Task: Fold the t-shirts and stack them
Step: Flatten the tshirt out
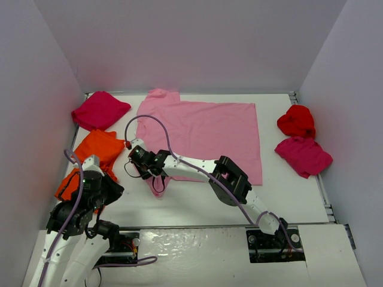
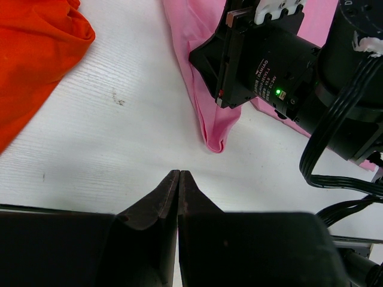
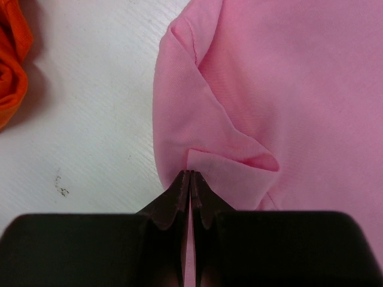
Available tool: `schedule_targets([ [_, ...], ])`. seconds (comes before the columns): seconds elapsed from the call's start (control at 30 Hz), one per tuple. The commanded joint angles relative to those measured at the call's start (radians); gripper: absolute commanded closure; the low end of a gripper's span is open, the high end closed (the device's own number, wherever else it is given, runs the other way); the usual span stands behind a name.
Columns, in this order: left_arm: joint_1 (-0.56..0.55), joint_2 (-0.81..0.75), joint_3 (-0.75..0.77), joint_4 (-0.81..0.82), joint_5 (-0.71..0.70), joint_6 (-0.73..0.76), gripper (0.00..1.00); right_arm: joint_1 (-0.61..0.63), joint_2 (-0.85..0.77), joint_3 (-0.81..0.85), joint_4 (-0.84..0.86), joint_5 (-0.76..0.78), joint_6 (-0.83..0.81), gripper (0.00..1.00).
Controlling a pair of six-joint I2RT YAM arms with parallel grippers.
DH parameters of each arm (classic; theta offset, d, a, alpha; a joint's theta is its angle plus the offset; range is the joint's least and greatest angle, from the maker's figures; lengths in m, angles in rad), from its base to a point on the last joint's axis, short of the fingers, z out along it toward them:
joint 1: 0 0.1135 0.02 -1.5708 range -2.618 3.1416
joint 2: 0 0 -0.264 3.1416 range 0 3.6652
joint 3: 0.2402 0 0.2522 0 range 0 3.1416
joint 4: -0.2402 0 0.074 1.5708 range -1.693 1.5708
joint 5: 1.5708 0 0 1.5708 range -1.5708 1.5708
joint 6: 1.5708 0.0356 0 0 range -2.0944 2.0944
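Note:
A light pink t-shirt lies spread out at the table's middle. My right gripper is shut on a folded bit of its near-left edge, low over the table. My left gripper is shut and holds nothing; it hovers just short of that pink corner, beside my right arm. Two orange t-shirts are bunched at the left, with a crimson one behind them. A red t-shirt and another crimson one lie at the right.
Grey walls close in the table on the left, back and right. My right arm stretches across the near middle, over the pink shirt's near hem. A cable loops above its wrist.

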Motion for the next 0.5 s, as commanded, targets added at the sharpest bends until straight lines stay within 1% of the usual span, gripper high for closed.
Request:
schedule_targets([
  [0.0,-0.002,0.027,0.014,0.042,0.001,0.014,1.00,-0.005,-0.036,-0.001,0.028,0.002,-0.005,1.00],
  [0.2,-0.002,0.027,0.011,0.046,0.001,0.014,1.00,-0.001,-0.089,0.008,0.028,-0.010,-0.023,1.00],
  [0.47,-0.002,0.029,0.008,0.053,0.001,0.015,1.00,0.012,-0.155,0.061,0.006,-0.061,-0.049,1.00],
])
